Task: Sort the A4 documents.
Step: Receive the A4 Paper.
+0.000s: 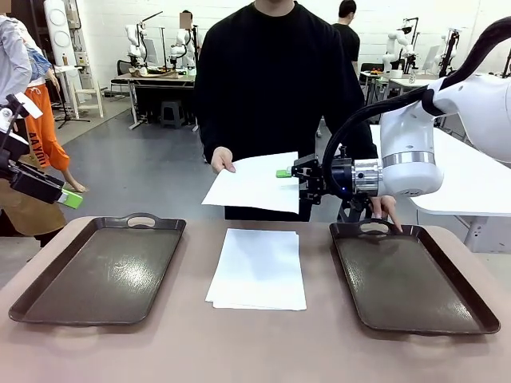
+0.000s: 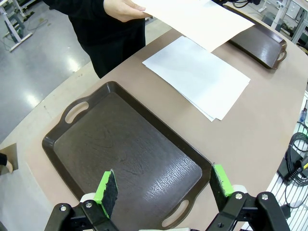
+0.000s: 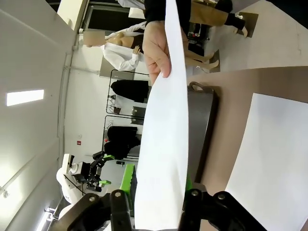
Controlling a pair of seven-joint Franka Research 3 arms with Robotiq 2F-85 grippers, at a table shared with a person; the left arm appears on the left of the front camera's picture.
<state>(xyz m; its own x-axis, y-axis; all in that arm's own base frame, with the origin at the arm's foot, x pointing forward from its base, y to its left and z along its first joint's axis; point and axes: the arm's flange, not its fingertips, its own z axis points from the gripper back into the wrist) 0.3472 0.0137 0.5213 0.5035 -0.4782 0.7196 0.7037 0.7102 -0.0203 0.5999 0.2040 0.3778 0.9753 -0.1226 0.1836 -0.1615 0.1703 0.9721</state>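
A brown table point(image 1: 255, 343) spans the foreground, and a person in black point(image 1: 275, 72) stands at its far side. Two dark brown handled trays lie on it: the left tray point(image 1: 100, 271) on my left, the right tray point(image 1: 407, 283) on my right. Between them, flat on the table and touching neither tray, lies a stack of white A4 documents point(image 1: 259, 267), its edges slightly fanned.

Above the far end of that stack, the person's hand point(image 1: 222, 161) holds one loose sheet point(image 1: 255, 182) in the air by its left edge. My right claw point(image 1: 286, 173) reaches in level from the right and meets the sheet's opposite edge. From my right wrist, the sheet runs down between my two fingers, one on each side. The pads are not yet pressing the paper.

My left claw point(image 2: 163, 174) hangs above the near end of the left tray, its green-padded fingers spread wide apart and holding nothing, well apart from the stack.
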